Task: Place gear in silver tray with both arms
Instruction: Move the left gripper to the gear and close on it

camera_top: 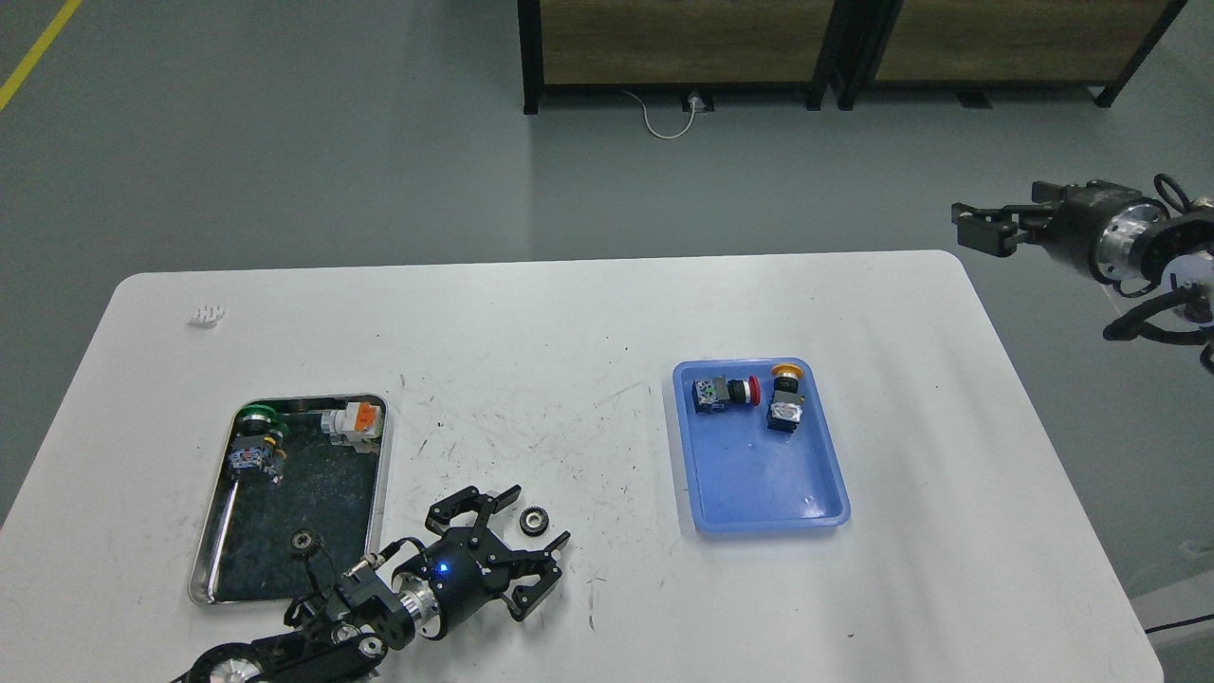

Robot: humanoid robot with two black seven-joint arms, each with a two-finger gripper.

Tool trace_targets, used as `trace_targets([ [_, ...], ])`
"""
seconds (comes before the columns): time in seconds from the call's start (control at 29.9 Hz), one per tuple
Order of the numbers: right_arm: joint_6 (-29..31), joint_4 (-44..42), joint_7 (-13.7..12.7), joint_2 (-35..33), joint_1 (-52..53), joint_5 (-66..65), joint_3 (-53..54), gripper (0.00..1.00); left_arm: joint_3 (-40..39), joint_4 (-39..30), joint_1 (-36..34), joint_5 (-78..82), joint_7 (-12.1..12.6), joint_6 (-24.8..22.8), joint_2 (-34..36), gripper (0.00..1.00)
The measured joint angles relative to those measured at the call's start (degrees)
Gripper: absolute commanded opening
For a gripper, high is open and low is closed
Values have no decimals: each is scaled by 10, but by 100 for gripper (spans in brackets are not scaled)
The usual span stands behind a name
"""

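1. So where are we at? One small dark gear (303, 541) is already sitting inside the silver tray (220, 545), down by its near end, just past the wrist side of the left hand (533, 524). I'd count that one as done.

2. A second gear (535, 521) is not in yet. It's lying flat on the tabletop (569, 332), right between the left hand's spread fingers (472, 502), a bit toward the far fingertips. The fingers are clearly apart and I can't see either of them touching it, so no grip so far as I can tell.

3. The tray also holds a green-capped switch (256, 441) and an orange-and-white part (356, 422) at its far end, well away from the left hand. Not part of the job, just taking up space.

4. The right hand (969, 228) is way off past the tabletop's right edge, hanging in the air and holding nothing. It's seen small and side-on, so I honestly can't tell whether its fingers are together or apart.

5. The blue tray (759, 493) with two push buttons (726, 392) sits between the two hands, and looks irrelevant here.

6. What's left, my guess: close on the loose gear, lift, carry it back over the tray rim and drop it in. Roughly halfway.
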Motion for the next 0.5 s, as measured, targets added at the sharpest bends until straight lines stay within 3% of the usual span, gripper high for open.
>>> trace_targets([
  [0.23,0,0,0,1,0,0,1,98,3,0,-1,1,8,0,1,30],
  [0.5,0,0,1,-1,-1,0,1,98,11,-3,-10,-2,12,-3,0,22],
])
